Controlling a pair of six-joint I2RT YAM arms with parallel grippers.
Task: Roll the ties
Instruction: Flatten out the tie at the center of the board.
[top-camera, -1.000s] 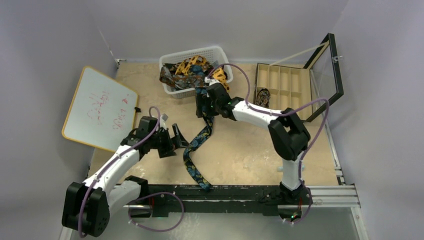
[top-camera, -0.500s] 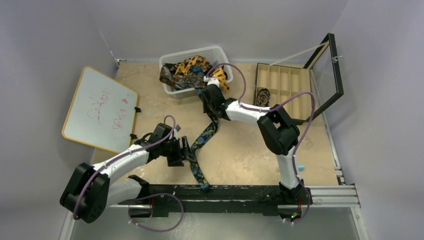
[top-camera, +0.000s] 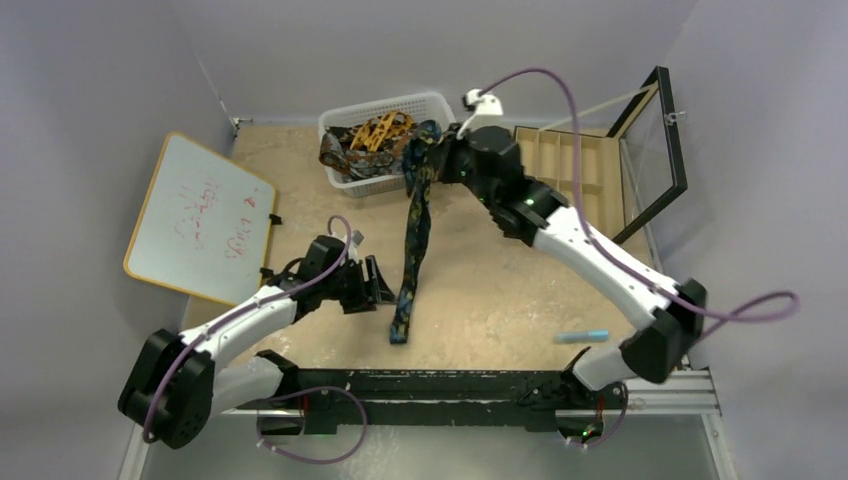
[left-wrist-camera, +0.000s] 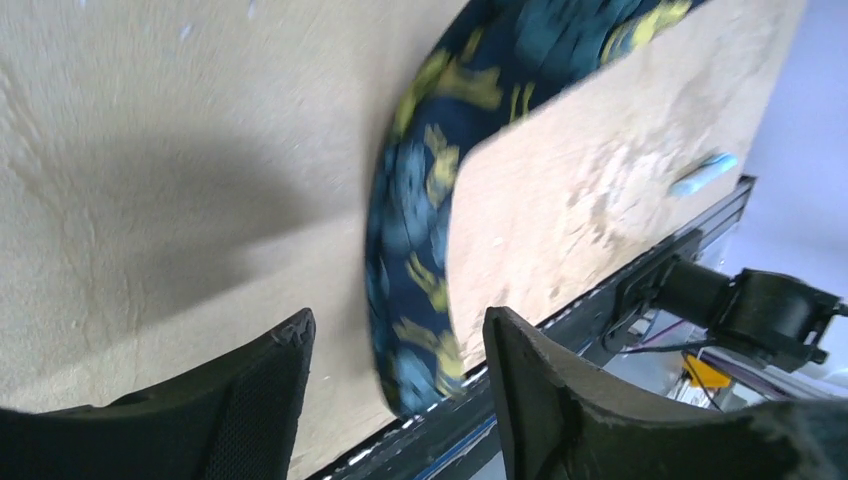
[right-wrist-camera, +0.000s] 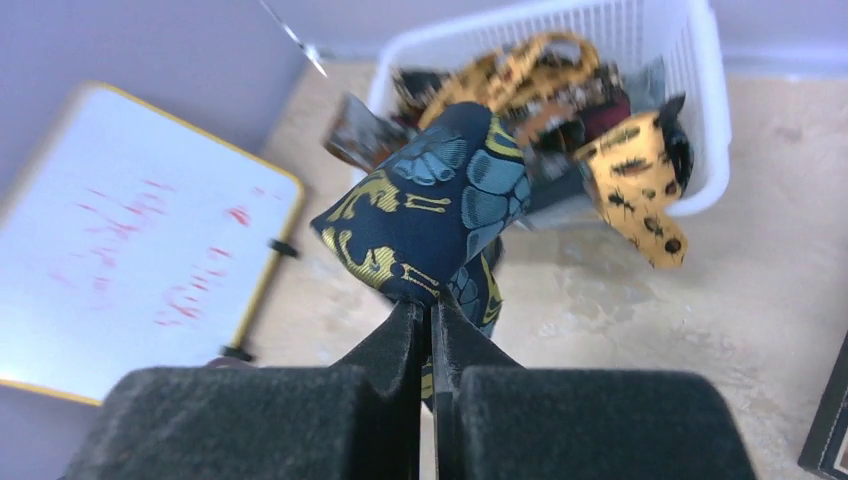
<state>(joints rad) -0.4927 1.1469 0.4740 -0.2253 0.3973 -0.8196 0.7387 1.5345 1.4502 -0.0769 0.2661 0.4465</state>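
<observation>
A dark navy tie (top-camera: 412, 240) with blue-gold print hangs stretched from my raised right gripper (top-camera: 432, 160) down to the table, its lower end near the front. In the right wrist view the right gripper (right-wrist-camera: 432, 310) is shut on the bunched upper part of this tie (right-wrist-camera: 440, 195). My left gripper (top-camera: 384, 288) sits low, just left of the tie's lower part, with its jaws apart. The left wrist view shows the left gripper (left-wrist-camera: 400, 335) open and the tie's end (left-wrist-camera: 415, 290) beyond the fingertips, between them and untouched. More ties (top-camera: 372, 135), among them an orange-yellow one (right-wrist-camera: 640, 170), fill the basket.
The white mesh basket (top-camera: 340, 122) stands at the back centre. A whiteboard (top-camera: 200, 215) lies at the left. A compartment box (top-camera: 560, 150) with a raised glass lid (top-camera: 655, 150) is at the back right. A small blue object (top-camera: 582, 335) lies near the black front rail (top-camera: 480, 385).
My right gripper shut on the navy tie's upper part and lifted it toward the basket, pulling the tie straight. My left gripper narrowed and shifted right, close to the tie's lower end.
</observation>
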